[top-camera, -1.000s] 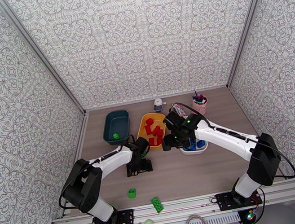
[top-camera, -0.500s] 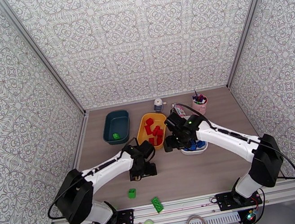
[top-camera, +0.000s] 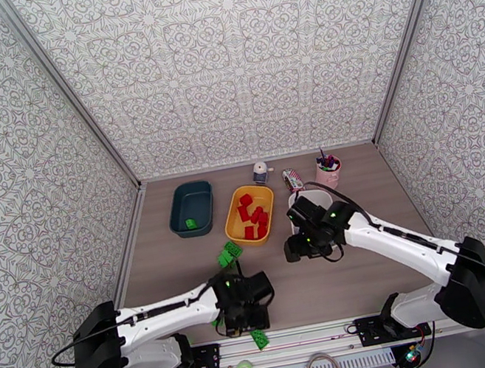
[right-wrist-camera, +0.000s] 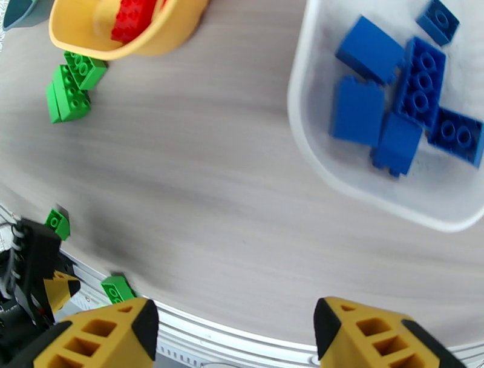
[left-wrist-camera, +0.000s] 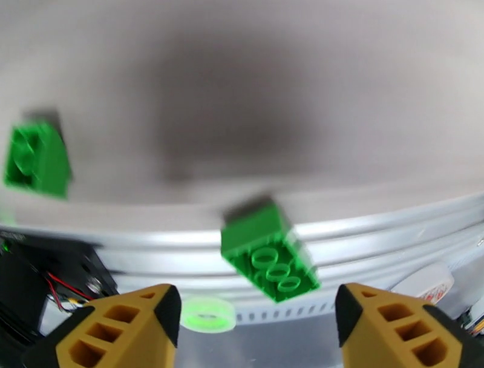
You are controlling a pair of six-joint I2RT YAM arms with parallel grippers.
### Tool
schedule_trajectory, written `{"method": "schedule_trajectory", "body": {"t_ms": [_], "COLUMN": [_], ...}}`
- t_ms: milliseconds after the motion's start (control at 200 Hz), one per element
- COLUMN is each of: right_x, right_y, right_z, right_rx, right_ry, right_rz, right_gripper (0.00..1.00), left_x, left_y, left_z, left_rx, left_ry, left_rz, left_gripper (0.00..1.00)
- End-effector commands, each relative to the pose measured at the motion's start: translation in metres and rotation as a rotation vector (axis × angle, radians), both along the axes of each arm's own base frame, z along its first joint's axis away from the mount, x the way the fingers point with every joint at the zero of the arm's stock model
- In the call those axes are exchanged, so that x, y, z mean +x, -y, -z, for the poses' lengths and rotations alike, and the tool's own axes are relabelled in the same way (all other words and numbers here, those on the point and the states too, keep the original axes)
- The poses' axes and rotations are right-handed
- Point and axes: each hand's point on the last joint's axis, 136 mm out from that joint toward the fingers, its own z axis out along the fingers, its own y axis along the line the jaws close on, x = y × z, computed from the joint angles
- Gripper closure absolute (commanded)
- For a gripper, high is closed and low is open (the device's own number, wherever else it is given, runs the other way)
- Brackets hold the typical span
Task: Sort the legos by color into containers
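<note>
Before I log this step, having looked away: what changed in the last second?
The left claw swung back from mid-table to the near edge, open by a long green brick. The right claw drew back off the white tray, open and empty. The teal tray and yellow tray stayed put.

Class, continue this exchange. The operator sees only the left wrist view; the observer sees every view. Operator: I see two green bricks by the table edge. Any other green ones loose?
Observer: Yes, more loose green bricks lie together at the near end of the yellow tray.
Operator: Where do green ones go?
Observer: The teal tray already holds one green brick.
Operator: Is the right hand busy?
Observer: No, the right hand is open and empty, near the white tray.
</note>
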Motion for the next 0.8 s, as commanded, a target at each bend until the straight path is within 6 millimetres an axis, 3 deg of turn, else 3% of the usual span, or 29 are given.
{"method": "schedule_trajectory", "body": {"t_ms": [0, 530, 655, 795], "right_x": [-0.003, -0.002, -0.002, -0.001], "right_y": [0.01, 0.012, 0.013, 0.014], "right_z": [-0.001, -0.014, -0.016, -0.018], "right_rx": [-0.002, 0.031, 0.026, 0.02], "right_ry": [0.007, 0.045, 0.048, 0.053], "right_rz": [0.034, 0.072, 0.073, 0.071], "right_gripper": [0.28, 0.28, 0.28, 0.28], "left_x": [-0.013, 0.001, 0.007, 0.008], "left_y": [0.007, 0.022, 0.023, 0.028], "left_z": [0.005, 0.021, 0.027, 0.03], "left_rx": [-0.032, -0.049, -0.057, -0.064], "left_ry": [-0.039, -0.06, -0.063, -0.101], "left_rz": [-0.113, -0.088, -0.095, -0.068], "left_gripper": [0.32, 0.3, 0.38, 0.53]}}
